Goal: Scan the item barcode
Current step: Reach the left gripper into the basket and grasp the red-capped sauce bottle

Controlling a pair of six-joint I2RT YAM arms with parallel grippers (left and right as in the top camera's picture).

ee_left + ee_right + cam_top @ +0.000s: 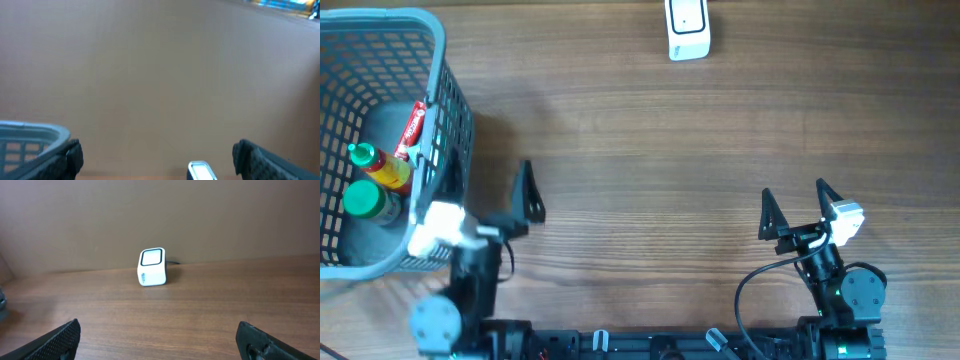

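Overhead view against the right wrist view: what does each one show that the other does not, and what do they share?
Only the overhead shows the blue basket at the left, holding a green-capped bottle, a yellow bottle and a red tube. Only the right wrist view shows the whole scanner. Both show the white scanner, the wooden table and the open right fingers.

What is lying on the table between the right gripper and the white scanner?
Nothing: only bare table runs from the right gripper to the scanner, as the overhead and right wrist views show.
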